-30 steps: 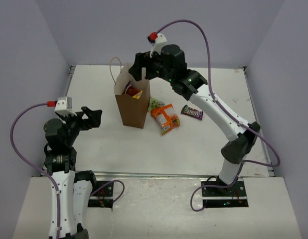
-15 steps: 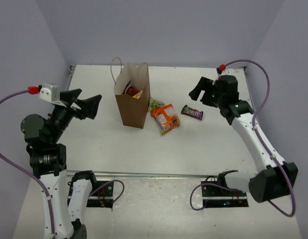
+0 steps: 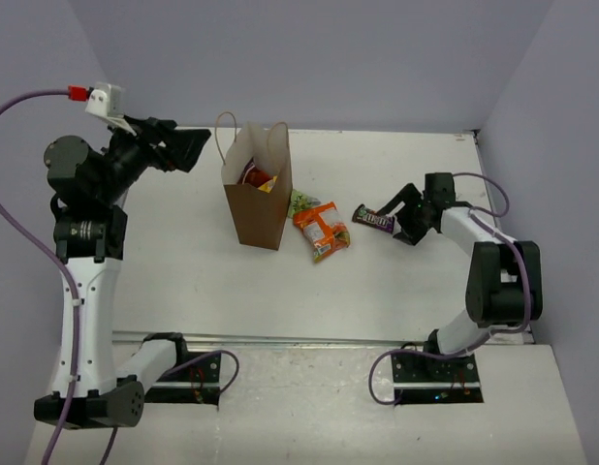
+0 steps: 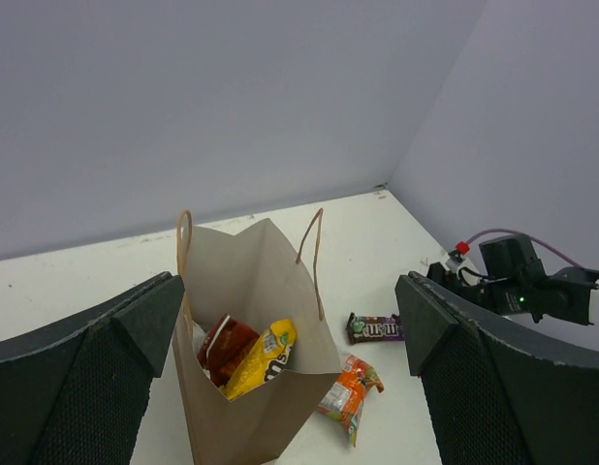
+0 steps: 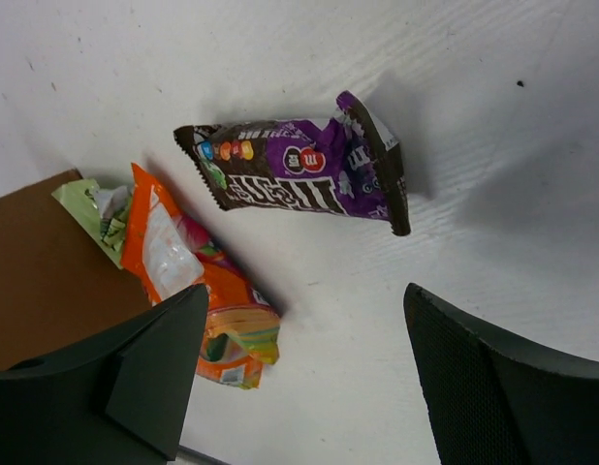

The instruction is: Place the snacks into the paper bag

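Note:
The brown paper bag (image 3: 256, 205) stands upright and open at the table's back left, with a red packet (image 4: 225, 347) and a yellow packet (image 4: 263, 356) of the snacks inside. To its right an orange packet (image 3: 321, 230), a green packet (image 3: 301, 201) and a dark brown-purple candy packet (image 3: 373, 219) lie on the table. My left gripper (image 3: 178, 150) hangs open, high up to the left of the bag, holding nothing. Low over the table, my right gripper (image 3: 401, 215) is open just right of the candy packet (image 5: 299, 179), apart from it.
The green packet (image 5: 101, 213) lies wedged between the orange packet (image 5: 198, 291) and the bag's side (image 5: 38, 271). Purple walls close in the white table (image 3: 377, 281) on three sides. My right arm (image 4: 518, 286) shows in the left wrist view.
My right arm swung from above the bag out to the right, then came down beside the candy packet. My left arm rose and moved toward the back, left of the bag.

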### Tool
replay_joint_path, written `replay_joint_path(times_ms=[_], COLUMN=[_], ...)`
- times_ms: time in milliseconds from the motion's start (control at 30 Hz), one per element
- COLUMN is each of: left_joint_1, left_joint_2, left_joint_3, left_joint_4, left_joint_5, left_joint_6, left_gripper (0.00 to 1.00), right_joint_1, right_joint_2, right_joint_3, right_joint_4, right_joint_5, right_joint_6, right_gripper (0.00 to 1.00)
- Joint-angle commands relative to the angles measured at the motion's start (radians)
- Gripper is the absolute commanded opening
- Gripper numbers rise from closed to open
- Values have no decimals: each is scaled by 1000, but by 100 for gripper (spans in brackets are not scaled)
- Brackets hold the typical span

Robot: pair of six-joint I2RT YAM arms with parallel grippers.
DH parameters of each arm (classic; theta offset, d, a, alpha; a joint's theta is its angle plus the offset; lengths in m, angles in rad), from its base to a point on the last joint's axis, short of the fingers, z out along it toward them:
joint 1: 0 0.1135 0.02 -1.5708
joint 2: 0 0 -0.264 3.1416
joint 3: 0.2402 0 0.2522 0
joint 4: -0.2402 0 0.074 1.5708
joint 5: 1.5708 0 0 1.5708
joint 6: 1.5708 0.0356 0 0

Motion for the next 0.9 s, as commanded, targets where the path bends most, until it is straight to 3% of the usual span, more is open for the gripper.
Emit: replay_joint_path(times_ms=[0, 300, 367, 433, 533, 767, 833, 867], left_joint_1=[-54, -60, -60, -60, -60, -60, -60, -60], left_joint_2=[29, 52, 55, 52, 33, -14, -25, -36], left_joint_3=[16, -69, -77, -80, -96, -154, -175, -181], left_joint_4=[7, 15, 23, 21, 12, 0, -8, -8], left_joint_5=[-89, -151, -151, -151, -174, -203, -222, -228], left_joint_6=[-3, 20, 20, 23, 40, 72, 81, 86], left_gripper=[100, 100, 100, 100, 100, 100, 100, 100], right_joint_1=[-1, 8, 17, 23, 26, 31, 37, 37], right_joint_2=[57, 228, 252, 269, 271, 156, 144, 145], right_joint_3=[65, 197, 236, 262, 273, 172, 192, 200], right_joint_4=[94, 46, 26, -6, -20, 57, 16, 6], right_joint_5=[-27, 73, 96, 105, 107, 85, 113, 110], right_joint_6=[122, 129, 125, 117, 111, 68, 56, 47], right_gripper=[85, 82, 74, 50, 0, 0, 19, 54])
